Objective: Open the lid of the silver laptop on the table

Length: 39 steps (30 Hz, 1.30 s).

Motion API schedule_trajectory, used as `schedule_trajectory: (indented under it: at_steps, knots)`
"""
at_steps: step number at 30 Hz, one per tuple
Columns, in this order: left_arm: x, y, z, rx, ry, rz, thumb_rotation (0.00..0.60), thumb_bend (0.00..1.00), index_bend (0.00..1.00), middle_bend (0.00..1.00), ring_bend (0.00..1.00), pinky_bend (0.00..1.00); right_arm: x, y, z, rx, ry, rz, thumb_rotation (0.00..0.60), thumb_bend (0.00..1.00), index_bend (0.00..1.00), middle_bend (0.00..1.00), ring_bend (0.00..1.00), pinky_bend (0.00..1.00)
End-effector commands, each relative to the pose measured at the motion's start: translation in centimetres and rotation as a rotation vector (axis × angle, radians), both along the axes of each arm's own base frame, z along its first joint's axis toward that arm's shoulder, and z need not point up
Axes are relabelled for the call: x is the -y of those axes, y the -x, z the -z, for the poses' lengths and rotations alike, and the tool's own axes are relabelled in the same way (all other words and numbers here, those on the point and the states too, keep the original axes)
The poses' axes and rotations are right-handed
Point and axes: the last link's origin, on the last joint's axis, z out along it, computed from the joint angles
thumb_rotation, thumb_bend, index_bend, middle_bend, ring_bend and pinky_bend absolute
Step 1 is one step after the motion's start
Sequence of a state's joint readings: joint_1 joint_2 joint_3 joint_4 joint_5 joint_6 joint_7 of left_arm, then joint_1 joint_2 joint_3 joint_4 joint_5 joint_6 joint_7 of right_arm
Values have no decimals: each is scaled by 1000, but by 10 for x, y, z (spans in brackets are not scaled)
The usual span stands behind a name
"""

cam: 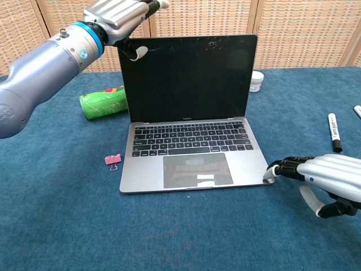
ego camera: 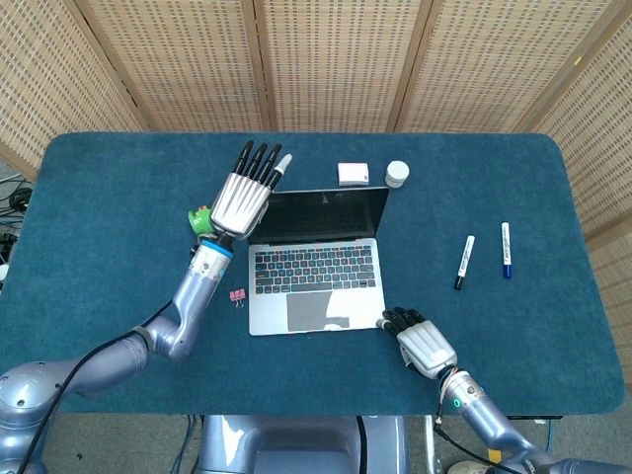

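Head view. We see the silver laptop [ego camera: 316, 267] near the middle of the blue table [ego camera: 99, 217], lid raised and screen facing the robot. The left hand [ego camera: 242, 197] lies at the lid's upper left corner, fingers [ego camera: 259, 160] stretched out side by side and pointing away from the robot; we cannot tell from here whether they grip the edge or only lean on it. The right hand [ego camera: 423, 341] sits just off the base's front right corner, dark fingertips [ego camera: 395, 318] bunched and touching or nearly touching that corner. A green can [ego camera: 203, 219] lies left of the laptop, partly behind the left wrist. A pink clip [ego camera: 238, 295] rests just left of the base. A white box [ego camera: 353, 174] and a white jar [ego camera: 397, 174] stand behind the lid. Two markers [ego camera: 464, 261] lie well to the right.

Chest view. We note the lid standing about upright, screen dark. The left hand [cam: 115, 14] rests over the lid's top left corner, thumb curling down onto the screen side; the fingers run out of frame. The right hand [cam: 327, 178] rests on the table, fingers together, tips against the base's front right corner, holding nothing. The can [cam: 102, 103] lies on its side; the clip [cam: 112, 160] lies near the base's left edge.
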<state>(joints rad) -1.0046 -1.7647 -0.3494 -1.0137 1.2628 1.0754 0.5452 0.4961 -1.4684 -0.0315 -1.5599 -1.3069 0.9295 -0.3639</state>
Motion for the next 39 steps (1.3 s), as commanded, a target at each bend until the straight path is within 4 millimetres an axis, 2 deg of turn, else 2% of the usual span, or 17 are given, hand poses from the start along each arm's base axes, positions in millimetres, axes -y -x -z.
schedule_trajectory:
  at_steps: [1,3,4,9,11,13,15,21,22,24,25,26,27,28,29,32,39]
  knots:
    - [14,-4,-15,36,2,127,600,416,0,0,0,0,2,-8,-6,41,30,4,600,903,125,157,59,122]
    - [20,-5,-27,62,-4,183,600,415,0,0,0,0,3,-13,-14,66,56,-3,600,898,125,157,58,122]
    - [26,-6,-44,85,-24,239,600,414,0,0,0,0,6,-19,-26,105,96,-11,600,891,125,157,59,122]
    - [39,3,-91,123,-76,275,600,398,0,0,0,0,19,-24,-64,196,238,-45,600,859,125,157,58,122]
    - [46,15,-112,142,-95,234,600,376,0,0,0,0,29,-16,-86,223,339,-56,600,841,125,158,58,122]
    - [59,35,-130,175,-66,125,600,359,0,0,0,0,37,1,-109,232,443,-70,600,827,125,157,58,122]
    - [70,48,-140,184,-49,52,600,355,0,0,0,0,40,13,-122,224,503,-86,600,821,125,155,52,122]
    - [104,90,-152,258,3,-118,600,350,0,0,0,0,30,38,-151,191,653,-133,600,811,125,128,12,121]
    - [109,96,-152,264,9,-136,600,344,0,0,0,0,27,40,-154,191,664,-138,600,752,120,114,5,115]
    - [122,111,-152,267,18,-176,600,291,0,0,0,0,16,43,-161,193,683,-144,600,562,95,78,0,84]
    - [137,127,-152,269,20,-215,600,259,0,0,0,0,2,46,-166,201,687,-135,600,407,68,53,0,54]
    - [143,132,-152,275,20,-228,600,201,0,0,0,0,-3,46,-168,206,684,-129,600,299,50,36,0,36]
    - [149,137,-151,283,19,-241,600,122,0,0,0,0,-8,46,-169,211,679,-122,600,147,26,16,0,15]
    - [155,142,-151,293,19,-254,600,77,0,0,0,0,-14,46,-170,218,674,-112,600,50,9,3,0,2]
    - [163,148,-150,306,21,-274,600,24,0,0,0,0,-20,46,-171,230,666,-97,600,4,2,0,0,0]
    - [195,175,-144,370,27,-374,600,0,0,0,0,0,-44,44,-175,283,618,-37,600,0,0,0,0,0]
    - [236,210,-132,402,29,-431,600,0,0,0,0,0,-67,37,-186,288,661,-38,600,0,0,0,0,0]
